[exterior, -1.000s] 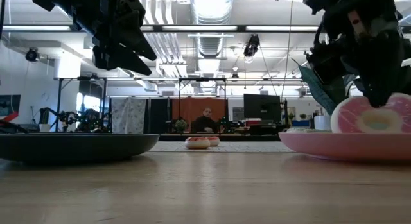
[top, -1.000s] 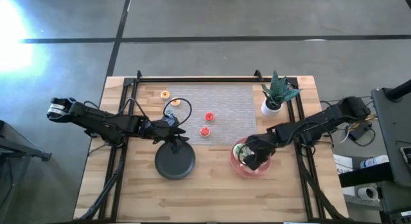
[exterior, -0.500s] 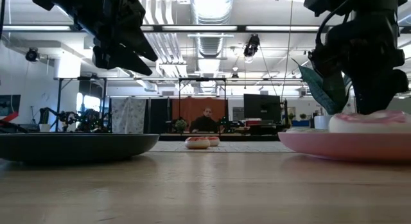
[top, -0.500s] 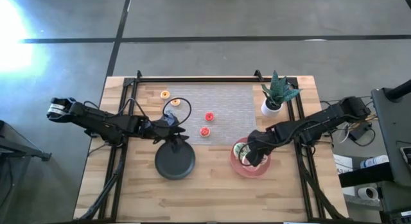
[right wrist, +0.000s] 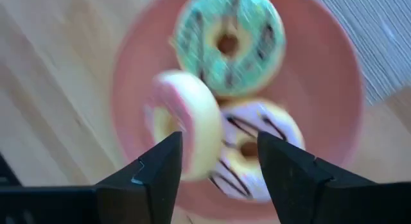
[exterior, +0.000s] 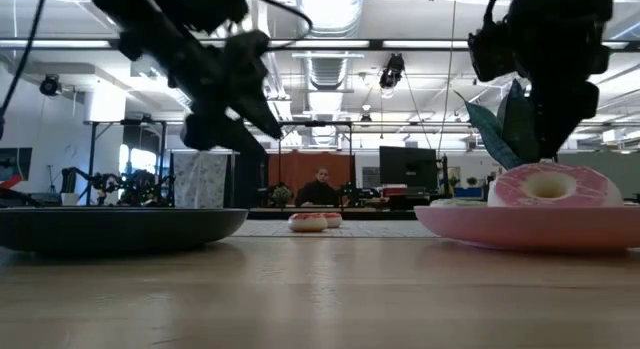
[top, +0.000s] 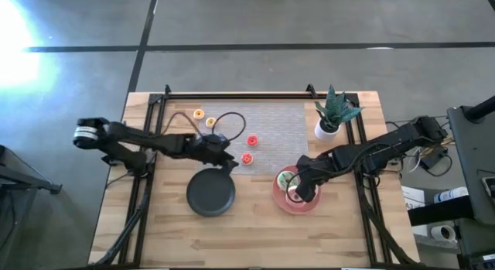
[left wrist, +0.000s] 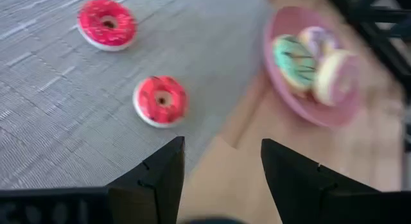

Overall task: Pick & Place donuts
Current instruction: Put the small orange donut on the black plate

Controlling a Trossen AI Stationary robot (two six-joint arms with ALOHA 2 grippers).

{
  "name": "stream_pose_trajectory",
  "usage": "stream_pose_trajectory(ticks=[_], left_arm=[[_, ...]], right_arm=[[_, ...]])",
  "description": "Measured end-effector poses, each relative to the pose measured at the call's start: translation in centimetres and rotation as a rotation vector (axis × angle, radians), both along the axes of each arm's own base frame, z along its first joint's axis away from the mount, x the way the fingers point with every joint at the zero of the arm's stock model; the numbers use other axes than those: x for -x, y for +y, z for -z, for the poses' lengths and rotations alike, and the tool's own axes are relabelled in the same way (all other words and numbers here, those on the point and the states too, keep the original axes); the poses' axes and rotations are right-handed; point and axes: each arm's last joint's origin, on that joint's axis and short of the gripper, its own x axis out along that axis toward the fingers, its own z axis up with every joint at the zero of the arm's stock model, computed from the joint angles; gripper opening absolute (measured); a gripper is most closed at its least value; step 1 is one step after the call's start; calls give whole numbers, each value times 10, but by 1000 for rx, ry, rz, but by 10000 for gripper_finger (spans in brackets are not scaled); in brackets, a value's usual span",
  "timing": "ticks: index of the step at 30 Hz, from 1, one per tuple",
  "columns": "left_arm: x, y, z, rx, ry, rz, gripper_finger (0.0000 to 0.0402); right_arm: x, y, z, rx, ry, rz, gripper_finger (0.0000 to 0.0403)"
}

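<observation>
My right gripper (right wrist: pixel 218 137) hovers open over the pink plate (top: pixel 280 202), touching nothing. On the plate lie a green sprinkled donut (right wrist: pixel 228 41), a white striped donut (right wrist: pixel 257 150) and a pink donut (right wrist: pixel 186 128), which looks blurred and tilted; in the low view the pink donut (exterior: pixel 548 186) rests on the plate below the fingers. My left gripper (left wrist: pixel 221 147) is open above the near edge of the grey mat (top: pixel 271 123), close to the nearer of two red donuts (left wrist: pixel 160 100), (left wrist: pixel 106 23). Two small orange donuts (top: pixel 199 114) lie on the table's far left.
A round black plate (top: pixel 210 194) sits near the middle left, just on the near side of my left gripper. A potted plant (top: pixel 331 119) stands at the far right. A dark rail frame (top: pixel 232 96) runs along the far edge and both sides.
My right gripper has opened and let go of the pink donut, which has dropped onto the pink plate beside the other two; the gripper has risen a little. My left arm has reached toward the table's right, over the mat's edge, toward the red donuts.
</observation>
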Motion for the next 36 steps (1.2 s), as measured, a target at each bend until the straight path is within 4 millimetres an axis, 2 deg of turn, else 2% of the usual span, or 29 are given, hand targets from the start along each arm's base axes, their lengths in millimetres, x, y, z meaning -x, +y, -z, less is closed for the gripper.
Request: stream_pose_trajectory(ticks=[8, 11, 14, 24, 30, 36], left_arm=[[-38, 27, 14, -26, 113, -42, 179], [-47, 35, 19, -22, 204, -48, 179], [-56, 38, 24, -42, 276, -16, 179], [-82, 42, 47, -48, 348, 75, 169], [-83, 43, 51, -52, 363, 95, 116], [-81, 43, 47, -79, 357, 112, 24]], right_arm=[[1, 2, -8, 17, 24, 13, 194], [0, 2, -10, 35, 8, 23, 194], [0, 2, -10, 38, 8, 23, 194], [0, 1, -10, 54, 3, 27, 194], [0, 2, -10, 56, 3, 26, 194], [0, 2, -9, 63, 4, 24, 194]])
